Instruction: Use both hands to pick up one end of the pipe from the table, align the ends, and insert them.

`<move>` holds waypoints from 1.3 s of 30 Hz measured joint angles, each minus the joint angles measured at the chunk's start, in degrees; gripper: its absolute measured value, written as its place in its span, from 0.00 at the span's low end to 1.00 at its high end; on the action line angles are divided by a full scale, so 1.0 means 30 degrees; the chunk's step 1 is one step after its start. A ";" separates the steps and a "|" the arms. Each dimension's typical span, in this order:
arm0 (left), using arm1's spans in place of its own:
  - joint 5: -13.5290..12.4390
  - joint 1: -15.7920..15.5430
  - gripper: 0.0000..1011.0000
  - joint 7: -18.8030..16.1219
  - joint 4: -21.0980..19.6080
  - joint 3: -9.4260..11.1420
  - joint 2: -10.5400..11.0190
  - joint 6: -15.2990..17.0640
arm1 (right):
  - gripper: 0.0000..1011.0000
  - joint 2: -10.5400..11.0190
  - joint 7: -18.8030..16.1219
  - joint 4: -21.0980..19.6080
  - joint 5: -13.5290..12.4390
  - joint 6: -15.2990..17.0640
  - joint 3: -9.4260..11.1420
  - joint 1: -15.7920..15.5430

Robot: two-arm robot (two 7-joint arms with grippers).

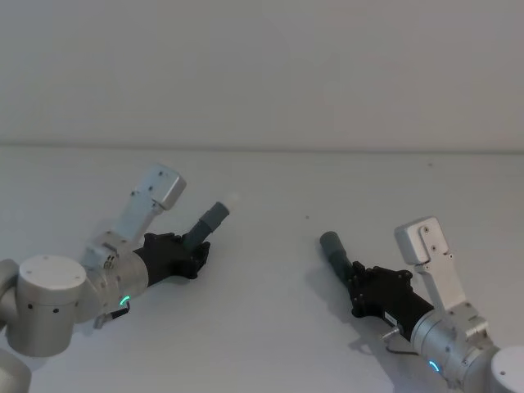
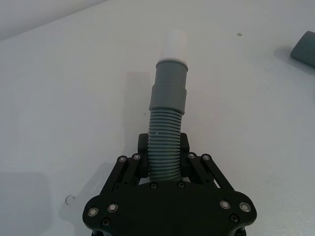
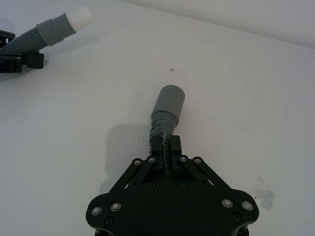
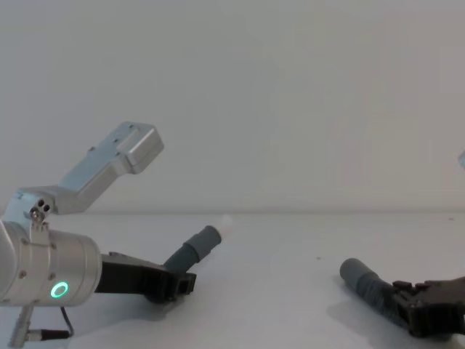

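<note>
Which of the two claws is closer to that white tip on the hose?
Left. The left gripper clamps the hose piece bearing the white tip, just behind its cuff. The right gripper is across the table, clamping the plain grey piece.

I work in what looks like a robotics lab or test cell: a plain matte white desk (image 1: 270, 336) runs straight back to a blank pale-grey wall (image 1: 262, 65), evenly lit, like a staged bench setup.

Two corrugated pipe pieces (image 1: 214, 217) (image 1: 334, 248), one white-tipped, two black grippers (image 1: 194, 246) (image 1: 358, 274), one white table (image 1: 270, 344).
</note>
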State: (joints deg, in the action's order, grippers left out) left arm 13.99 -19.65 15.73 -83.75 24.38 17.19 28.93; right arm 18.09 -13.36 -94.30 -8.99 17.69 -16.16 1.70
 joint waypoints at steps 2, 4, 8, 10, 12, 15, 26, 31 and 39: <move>-0.0001 0.0001 0.31 0.0000 0.0001 -0.0001 0.0000 0.0000 | 0.07 0.0000 0.0000 0.0000 0.0000 0.0001 0.0001 -0.0001; 0.0000 0.0000 0.31 0.0001 0.0001 0.0000 0.0001 0.0000 | 0.07 0.0000 -0.0001 0.0000 0.0000 0.0001 0.0000 -0.0001; -0.0013 -0.0008 0.31 0.0020 -0.0003 0.0009 0.0011 0.0000 | 0.07 0.0000 0.0000 0.0000 0.0001 0.0000 0.0001 -0.0001; -0.0060 -0.0024 0.31 0.0038 -0.0009 0.0030 0.0032 0.0001 | 0.07 0.0001 -0.0001 0.0000 0.0000 0.0001 0.0000 -0.0001; -0.0155 -0.0059 0.31 0.0070 -0.0026 0.0087 0.0082 0.0007 | 0.07 0.0000 -0.0001 -0.0001 0.0000 0.0000 0.0000 0.0000; -0.0342 -0.0140 0.31 0.0151 -0.0068 0.0211 0.0201 0.0017 | 0.07 0.0000 -0.0002 0.0000 0.0000 0.0000 -0.0001 0.0000; -0.1170 -0.0686 0.31 0.1050 -0.0283 0.0814 0.0979 -0.0475 | 0.07 0.0001 0.0000 -0.0005 -0.0001 -0.0004 0.0000 0.0003; -0.1569 -0.1128 0.31 0.1810 -0.0436 0.1220 0.1482 -0.0919 | 0.07 -0.0003 -0.0004 -0.0003 -0.0001 -0.0005 0.0000 -0.0001; -0.2520 -0.2009 0.31 0.3223 -0.0738 0.1956 0.2430 -0.2080 | 0.07 0.0063 -0.0066 -0.0076 0.0190 -0.0530 0.0047 -0.0088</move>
State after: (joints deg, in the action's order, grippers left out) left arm 6.43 -25.68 25.39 -85.96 30.25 24.48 22.69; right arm 18.28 -13.56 -94.53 -8.42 16.10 -16.02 1.44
